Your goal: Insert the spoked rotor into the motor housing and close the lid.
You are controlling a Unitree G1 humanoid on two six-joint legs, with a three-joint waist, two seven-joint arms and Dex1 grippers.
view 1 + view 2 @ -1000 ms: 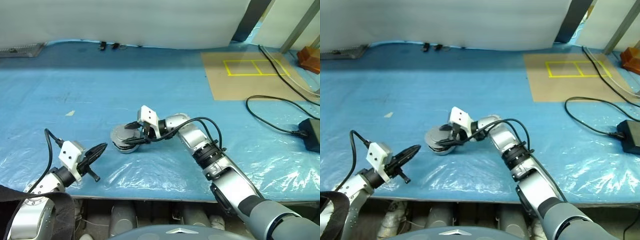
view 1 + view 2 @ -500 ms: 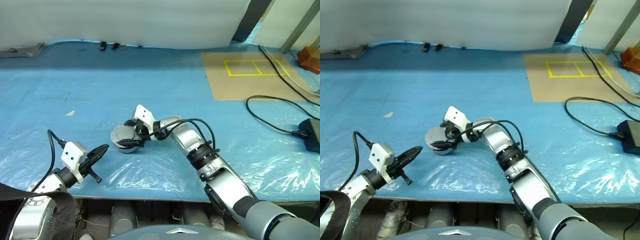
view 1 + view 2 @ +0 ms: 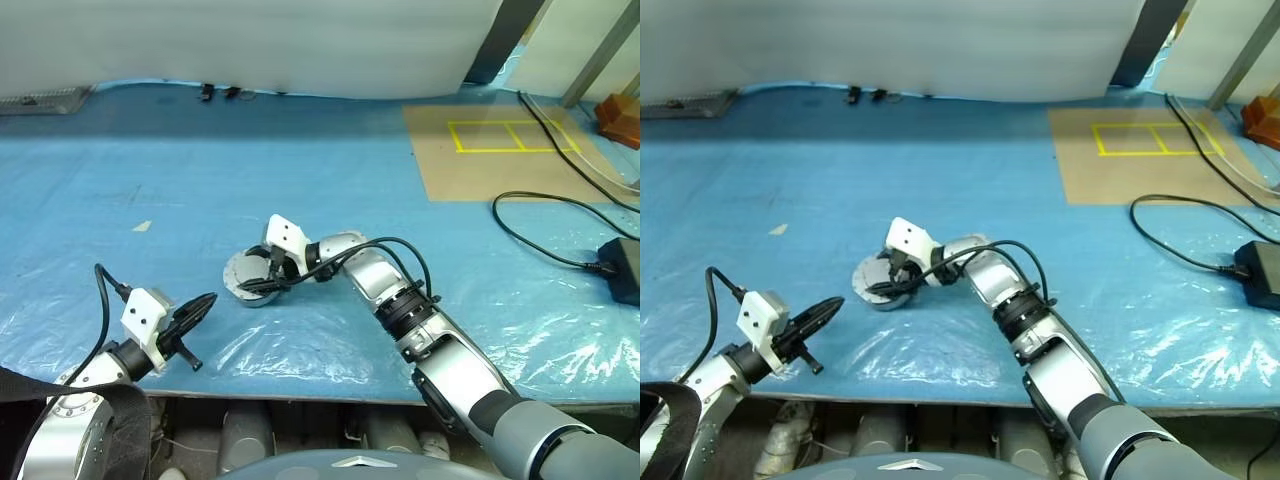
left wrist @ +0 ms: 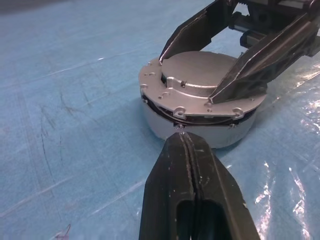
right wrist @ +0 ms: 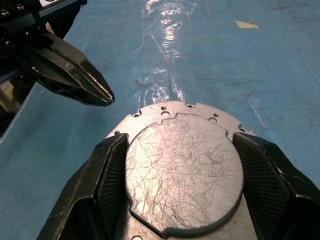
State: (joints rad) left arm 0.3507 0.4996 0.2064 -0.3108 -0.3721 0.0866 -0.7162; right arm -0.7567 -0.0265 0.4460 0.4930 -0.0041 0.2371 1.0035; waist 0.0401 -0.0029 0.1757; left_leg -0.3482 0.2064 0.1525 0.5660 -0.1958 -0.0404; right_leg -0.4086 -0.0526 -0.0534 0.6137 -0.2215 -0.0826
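While its two black fingers are straddling the raised round centre of the lid [image 5: 184,172], one on each side, the right gripper [image 3: 268,272] is reaching in over the motor housing [image 4: 200,131] from the robot's right. Whether the pads are actually pressing the lid cannot be told; they are standing wide and lying against or just beside its raised disc. That lid is sitting plain grey face up on top of the housing, a thin dark gap showing under its rim on the side facing the left wrist camera. The housing is resting on the blue plastic-covered table [image 3: 330,180], near its front edge and a little left of the middle. Off to the robot's left, the left gripper [image 3: 205,302] is hovering with its fingers clenched tight on nothing, its tip pointing at the housing and apart from it. Farther back on the right, a brown board [image 3: 500,150] marked with yellow tape is lying on the table, with black cables [image 3: 540,245] trailing beside it.
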